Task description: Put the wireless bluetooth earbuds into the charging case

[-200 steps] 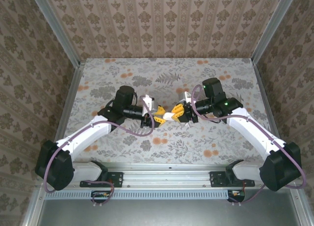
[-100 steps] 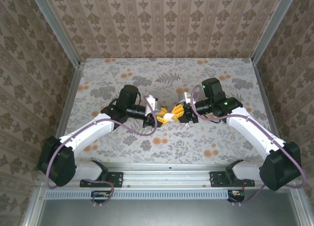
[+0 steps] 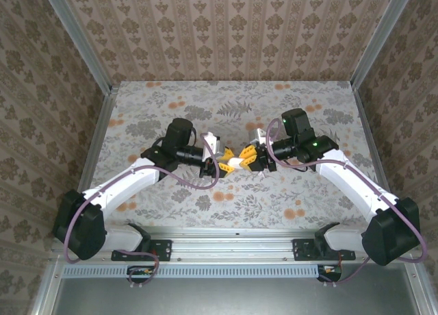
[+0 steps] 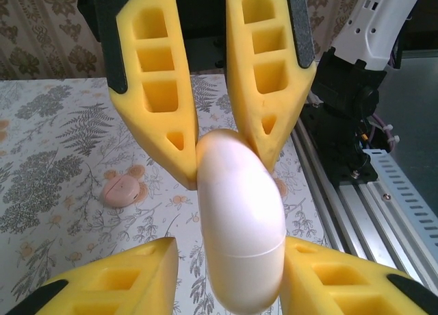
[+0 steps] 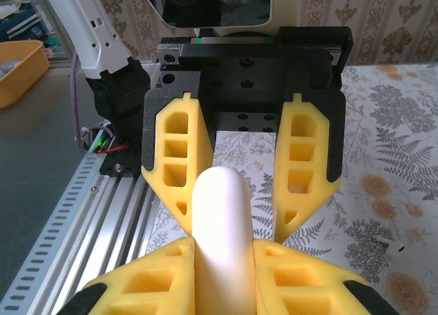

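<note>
One container was in play: the charging case (image 3: 235,162), a glossy white rounded box held in the air above the table (image 3: 308,205), roughly over the middle of the floral surface between the two arms. Its lid was closed, with a thin seam running round the body in the left wrist view (image 4: 239,226), so whatever lay inside could not be seen.

The right gripper (image 5: 222,243) was clamped on the case, its yellow foam pressed against both sides of one end. The left gripper (image 4: 229,250) reached in from the opposite side with its jaws spread wider than the case. One side lay against or just beside the white shell and a gap showed on the other, so it was not squeezing the case. The tips of the two grippers nearly met around the case.

One earbud (image 5: 393,246), a tiny white piece with a short stem, lay on the table outside the case, off to one side and well apart from both grippers. A pink round disc (image 4: 122,189) with two small ears lay flat on the floral surface, also well apart from the held case. A yellow bin (image 5: 17,65) sat beyond the table edge, past the aluminium rail (image 5: 102,212) that carried the arm bases.
</note>
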Robot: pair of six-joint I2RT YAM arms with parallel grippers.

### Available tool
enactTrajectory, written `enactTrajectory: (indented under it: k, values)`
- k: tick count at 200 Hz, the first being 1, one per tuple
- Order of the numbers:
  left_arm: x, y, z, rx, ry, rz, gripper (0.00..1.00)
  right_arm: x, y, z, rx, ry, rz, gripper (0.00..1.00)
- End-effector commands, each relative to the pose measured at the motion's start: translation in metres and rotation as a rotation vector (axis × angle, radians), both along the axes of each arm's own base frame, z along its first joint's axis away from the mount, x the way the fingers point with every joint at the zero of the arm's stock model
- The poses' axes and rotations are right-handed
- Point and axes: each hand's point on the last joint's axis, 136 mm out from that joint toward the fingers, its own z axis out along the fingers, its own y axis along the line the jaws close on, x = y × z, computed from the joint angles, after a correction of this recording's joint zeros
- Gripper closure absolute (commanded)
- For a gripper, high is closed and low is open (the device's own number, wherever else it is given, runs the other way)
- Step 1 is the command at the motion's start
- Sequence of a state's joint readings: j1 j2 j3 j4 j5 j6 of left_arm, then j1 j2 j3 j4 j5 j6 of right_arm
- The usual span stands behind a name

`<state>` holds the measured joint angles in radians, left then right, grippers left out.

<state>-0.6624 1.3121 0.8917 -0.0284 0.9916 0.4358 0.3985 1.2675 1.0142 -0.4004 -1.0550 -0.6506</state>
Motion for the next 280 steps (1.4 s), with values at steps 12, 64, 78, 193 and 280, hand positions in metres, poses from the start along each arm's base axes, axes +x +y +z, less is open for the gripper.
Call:
enactTrajectory:
  k: [12,64,78,193,280]
  values:
    - [-0.001,-0.006,0.019,-0.046,-0.009,-0.017,0.59,-0.003,0.002,0.006,0.014,-0.019,0.018,0.79]
    - [0.001,-0.006,0.015,-0.037,0.004,-0.013,0.7,-0.003,0.002,0.006,0.015,-0.043,0.014,0.79]
    - [0.0,-0.006,0.014,-0.029,-0.001,-0.012,0.74,-0.003,0.002,0.007,0.015,-0.045,0.012,0.79]
    - [-0.004,-0.001,0.014,-0.017,-0.024,-0.024,0.85,0.029,-0.009,0.013,0.026,-0.025,-0.155,0.55]
    - [-0.005,0.002,0.016,-0.039,-0.037,-0.01,0.86,0.045,-0.021,0.015,0.034,-0.009,-0.242,0.55]
